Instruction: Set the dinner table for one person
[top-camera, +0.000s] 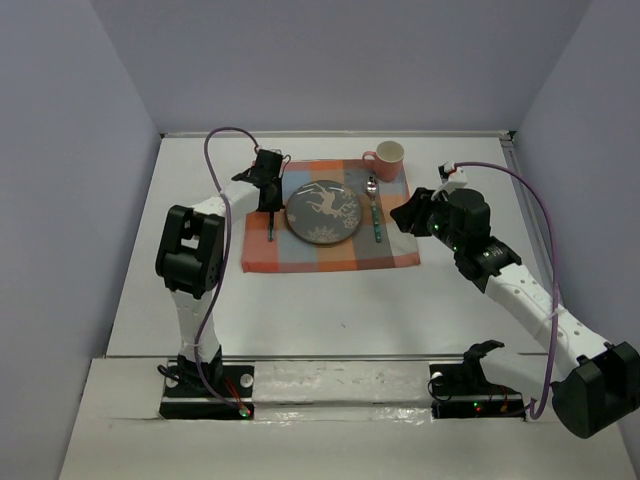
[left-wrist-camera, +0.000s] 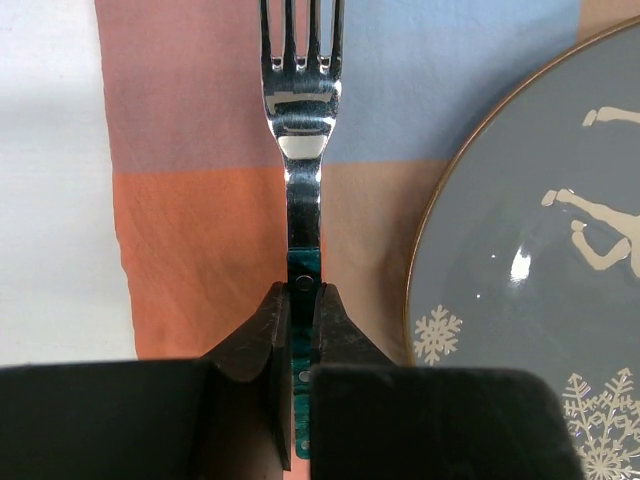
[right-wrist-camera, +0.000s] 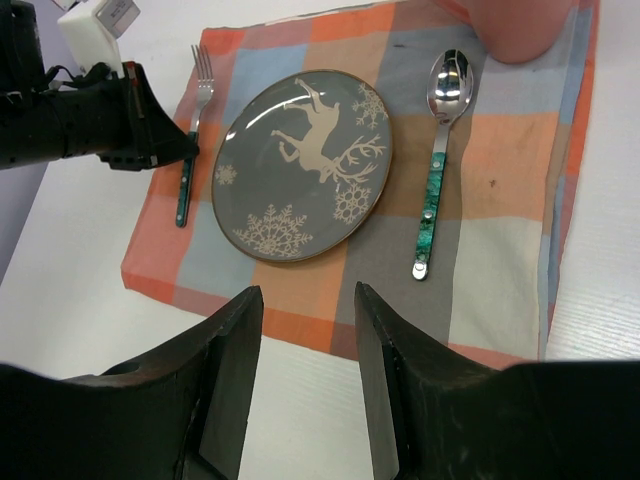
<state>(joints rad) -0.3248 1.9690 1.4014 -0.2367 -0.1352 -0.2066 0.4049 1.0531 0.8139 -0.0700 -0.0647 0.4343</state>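
The white dinner table (top-camera: 300, 310) carries an orange-and-grey plaid placemat (top-camera: 330, 250). On it lie a grey reindeer plate (top-camera: 323, 211), a green-handled spoon (top-camera: 375, 210) to its right and a pink cup (top-camera: 387, 159) at the far right corner. A green-handled fork (left-wrist-camera: 300, 120) is tilted up off the mat left of the plate (left-wrist-camera: 540, 230), tines pointing away. My left gripper (left-wrist-camera: 303, 290) is shut on the fork's handle. My right gripper (right-wrist-camera: 308, 300) is open and empty, hovering over the mat's right side, right of the spoon (right-wrist-camera: 440, 150).
Purple cables loop from both arms above the table. Grey walls close in the table on the left, back and right. The left arm (right-wrist-camera: 90, 110) reaches over the mat's left edge in the right wrist view.
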